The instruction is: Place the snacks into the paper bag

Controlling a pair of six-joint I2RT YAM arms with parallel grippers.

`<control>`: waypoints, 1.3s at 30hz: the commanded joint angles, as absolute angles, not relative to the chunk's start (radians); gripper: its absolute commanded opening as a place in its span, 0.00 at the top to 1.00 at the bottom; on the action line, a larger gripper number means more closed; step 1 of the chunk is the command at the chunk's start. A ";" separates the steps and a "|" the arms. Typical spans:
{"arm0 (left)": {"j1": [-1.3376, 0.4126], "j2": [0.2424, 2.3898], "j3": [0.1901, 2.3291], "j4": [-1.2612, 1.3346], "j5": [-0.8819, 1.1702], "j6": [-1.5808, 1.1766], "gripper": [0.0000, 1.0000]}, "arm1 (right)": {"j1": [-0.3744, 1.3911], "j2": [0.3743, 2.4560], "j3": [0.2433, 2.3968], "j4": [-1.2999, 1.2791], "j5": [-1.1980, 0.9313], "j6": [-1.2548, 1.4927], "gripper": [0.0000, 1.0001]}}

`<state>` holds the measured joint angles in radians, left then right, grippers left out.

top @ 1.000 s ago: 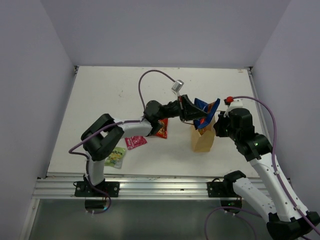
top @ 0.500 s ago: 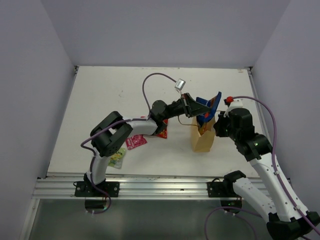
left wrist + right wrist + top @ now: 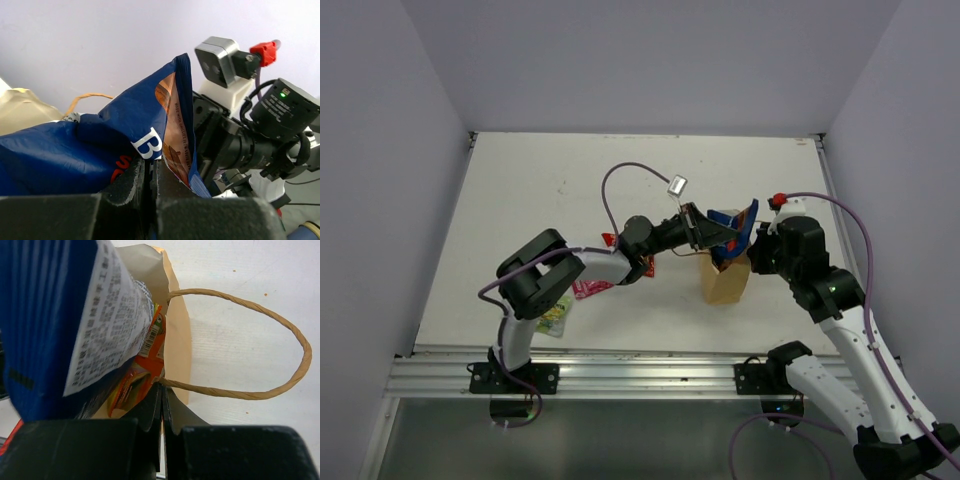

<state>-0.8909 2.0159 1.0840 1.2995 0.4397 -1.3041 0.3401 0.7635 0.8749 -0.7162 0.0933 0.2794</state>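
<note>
The blue crisp bag stands tilted in the mouth of the tan paper bag, its upper half sticking out. My left gripper is shut on the blue crisp bag's edge, pinching the foil between its fingers at the gripper. My right gripper is shut on the paper bag's rim where a handle joins it, seen at the gripper. An orange packet lies inside the paper bag, beside the blue crisp bag. A red snack, a pink one and a green one lie on the table.
One loop handle of the paper bag hangs free over the white table. My left arm stretches across the red snack and hides part of it. The right wrist camera sits close behind the blue crisp bag.
My left gripper first lifted the blue crisp bag slightly toward the right, then lowered it deeper into the paper bag. The right gripper has kept its hold on the rim.
</note>
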 commanded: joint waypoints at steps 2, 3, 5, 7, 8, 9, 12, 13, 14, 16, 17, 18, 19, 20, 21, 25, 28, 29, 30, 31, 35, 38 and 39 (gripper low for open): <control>-0.908 1.942 1.123 1.428 0.439 -1.226 0.83 | 0.344 0.759 0.865 -0.712 0.087 0.268 1.00; -0.911 1.919 1.129 1.348 0.439 -1.177 0.77 | 0.342 0.759 0.865 -0.712 0.089 0.268 1.00; -0.923 1.887 1.147 1.238 0.430 -1.117 0.61 | 0.344 0.758 0.865 -0.710 0.087 0.268 1.00; -0.933 1.839 1.143 1.122 0.399 -1.051 0.55 | 0.344 0.756 0.865 -0.712 0.091 0.268 1.00; -0.934 1.830 1.132 1.102 0.394 -1.043 0.54 | 0.344 0.756 0.865 -0.710 0.091 0.268 1.00; -0.934 1.819 1.126 1.092 0.396 -1.039 0.54 | 0.344 0.756 0.865 -0.710 0.089 0.268 1.00; -0.931 1.827 1.106 1.095 0.399 -1.051 0.53 | 0.342 0.758 0.865 -0.710 0.087 0.268 1.00; -0.931 1.828 1.104 1.094 0.391 -1.052 0.51 | 0.344 0.758 0.865 -0.712 0.086 0.268 1.00; -0.931 1.827 1.092 1.091 0.385 -1.054 0.43 | 0.342 0.755 0.865 -0.712 0.086 0.268 1.00; -0.930 1.821 1.088 1.071 0.361 -1.063 0.43 | 0.344 0.753 0.865 -0.712 0.086 0.268 1.00; -0.928 1.821 1.089 1.068 0.360 -1.071 0.44 | 0.344 0.749 0.865 -0.712 0.087 0.268 1.00; -0.924 1.827 1.092 1.057 0.360 -1.077 0.44 | 0.344 0.747 0.864 -0.712 0.089 0.270 1.00; -0.923 1.830 1.100 1.052 0.364 -1.080 0.44 | 0.344 0.747 0.865 -0.712 0.089 0.270 1.00; -0.922 1.839 1.103 1.039 0.367 -1.086 0.44 | 0.344 0.747 0.864 -0.710 0.086 0.270 1.00; -0.920 1.842 1.104 1.034 0.365 -1.088 0.44 | 0.344 0.749 0.865 -0.710 0.087 0.270 1.00; -0.914 1.850 1.106 0.993 0.339 -1.104 0.38 | 0.342 0.744 0.862 -0.710 0.086 0.270 1.00; -0.900 1.850 1.156 0.899 0.322 -1.123 0.35 | 0.344 0.747 0.862 -0.710 0.084 0.270 1.00; -0.899 1.847 1.178 0.809 0.315 -1.112 0.34 | 0.344 0.747 0.862 -0.710 0.086 0.270 1.00; -0.897 1.844 1.199 0.778 0.302 -1.092 0.34 | 0.344 0.747 0.862 -0.710 0.084 0.270 1.00; -0.899 1.839 1.238 0.741 0.295 -1.074 0.34 | 0.342 0.747 0.862 -0.710 0.086 0.270 1.00; -0.904 1.766 1.293 0.517 0.201 -0.965 0.34 | 0.342 0.747 0.862 -0.710 0.087 0.270 1.00; -0.899 1.715 1.286 0.492 0.189 -0.945 0.34 | 0.344 0.749 0.861 -0.709 0.084 0.270 1.00; -0.897 1.700 1.279 0.483 0.173 -0.945 0.34 | 0.342 0.749 0.861 -0.709 0.084 0.270 1.00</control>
